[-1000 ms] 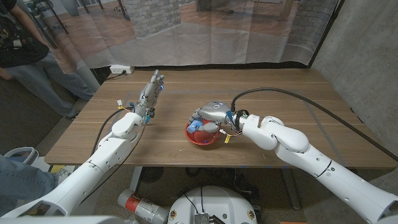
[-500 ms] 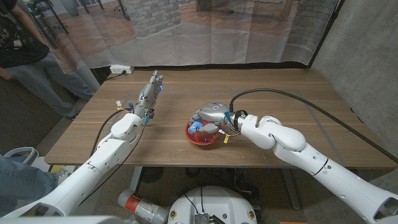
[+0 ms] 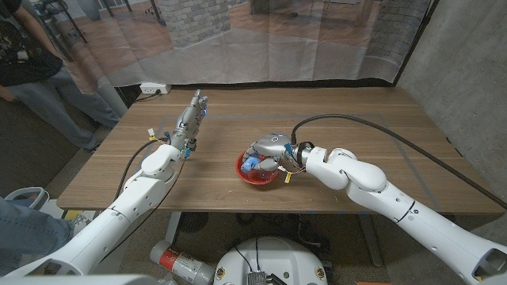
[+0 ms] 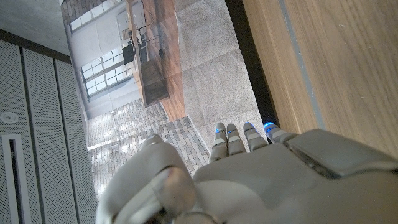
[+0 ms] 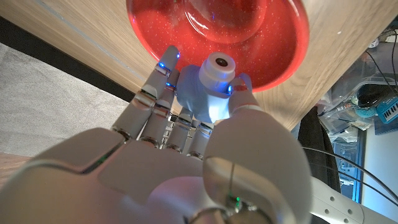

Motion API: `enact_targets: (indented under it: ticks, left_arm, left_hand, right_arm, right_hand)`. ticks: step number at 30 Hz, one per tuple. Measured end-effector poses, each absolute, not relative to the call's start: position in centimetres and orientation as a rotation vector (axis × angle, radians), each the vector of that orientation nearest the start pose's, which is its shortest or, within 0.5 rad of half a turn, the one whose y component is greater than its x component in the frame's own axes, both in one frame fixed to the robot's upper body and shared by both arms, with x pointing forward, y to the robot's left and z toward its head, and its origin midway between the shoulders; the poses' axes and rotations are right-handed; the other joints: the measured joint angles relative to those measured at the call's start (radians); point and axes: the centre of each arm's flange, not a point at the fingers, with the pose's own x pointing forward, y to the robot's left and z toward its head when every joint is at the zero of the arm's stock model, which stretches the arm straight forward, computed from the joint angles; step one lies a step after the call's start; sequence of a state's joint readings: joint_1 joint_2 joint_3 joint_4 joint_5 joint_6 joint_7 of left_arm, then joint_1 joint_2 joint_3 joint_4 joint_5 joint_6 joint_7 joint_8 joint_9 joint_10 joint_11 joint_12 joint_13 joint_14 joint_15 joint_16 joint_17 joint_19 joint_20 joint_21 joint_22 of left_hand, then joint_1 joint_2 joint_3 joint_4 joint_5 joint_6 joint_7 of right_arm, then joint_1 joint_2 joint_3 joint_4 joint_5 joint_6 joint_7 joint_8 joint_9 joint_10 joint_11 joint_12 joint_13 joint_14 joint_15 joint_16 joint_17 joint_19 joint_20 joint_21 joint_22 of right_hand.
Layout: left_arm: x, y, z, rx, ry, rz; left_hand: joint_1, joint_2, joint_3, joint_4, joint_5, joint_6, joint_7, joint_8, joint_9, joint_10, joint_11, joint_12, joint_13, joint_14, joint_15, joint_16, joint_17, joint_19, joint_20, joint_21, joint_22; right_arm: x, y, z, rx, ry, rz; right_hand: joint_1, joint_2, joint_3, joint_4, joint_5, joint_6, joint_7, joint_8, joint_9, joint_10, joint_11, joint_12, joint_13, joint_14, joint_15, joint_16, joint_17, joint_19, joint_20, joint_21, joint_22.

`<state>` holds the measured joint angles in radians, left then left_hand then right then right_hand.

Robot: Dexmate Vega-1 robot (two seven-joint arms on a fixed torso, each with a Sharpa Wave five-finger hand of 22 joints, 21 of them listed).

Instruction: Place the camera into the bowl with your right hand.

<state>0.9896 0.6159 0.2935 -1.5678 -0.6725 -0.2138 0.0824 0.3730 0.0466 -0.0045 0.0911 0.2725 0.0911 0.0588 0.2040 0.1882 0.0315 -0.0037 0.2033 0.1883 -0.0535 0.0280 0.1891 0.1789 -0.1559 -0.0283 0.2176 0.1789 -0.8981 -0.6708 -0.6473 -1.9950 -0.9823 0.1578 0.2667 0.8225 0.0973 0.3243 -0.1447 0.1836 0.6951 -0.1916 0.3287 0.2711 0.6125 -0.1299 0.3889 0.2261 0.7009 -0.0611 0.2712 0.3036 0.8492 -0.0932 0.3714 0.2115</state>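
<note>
A red bowl (image 3: 255, 176) sits on the wooden table (image 3: 356, 127) near its front middle. My right hand (image 3: 269, 152) hovers right over it and holds a small light-blue toy camera (image 3: 251, 162) between the thumb and the other fingers. In the right wrist view the camera (image 5: 208, 93), with its white lens facing out, hangs over the rim of the red bowl (image 5: 273, 43), still held by the fingers (image 5: 163, 81). My left hand (image 3: 192, 119) is held up above the table's left part with fingers stretched out and nothing in it; the left wrist view shows that hand (image 4: 261, 174) from behind.
A person (image 3: 32, 71) stands beyond the table's far left corner. A power strip (image 3: 154, 89) lies on the table's far left corner. Bare wood lies to the right of the bowl and behind it.
My right hand has sunk a little lower with the camera, down toward the bowl. The left hand has stayed where it was.
</note>
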Motion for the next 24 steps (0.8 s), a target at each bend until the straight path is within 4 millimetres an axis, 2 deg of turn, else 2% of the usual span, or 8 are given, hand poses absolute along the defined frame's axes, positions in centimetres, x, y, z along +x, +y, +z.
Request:
enact_targets:
  ticks: [24]
  left_arm:
    - [61.1,30.1,-1.6,-0.028,-0.599,-0.167]
  left_hand:
    - [0.000,0.000,-0.004,-0.004,0.000,0.000,0.000,0.000,0.000,0.000,0.000,0.000,0.000,0.000,0.000,0.000,0.000,0.000,0.000,0.000,0.000]
  right_arm:
    - [51.9,-7.0,-5.6,-1.819,-0.914,0.423]
  right_hand:
    - [-0.004,0.004,0.003,-0.003,0.000,-0.001,0.000,0.001,0.001,0.000,0.000,-0.002,0.000,0.000,0.000,0.003,0.006,0.000,0.000,0.006,0.000]
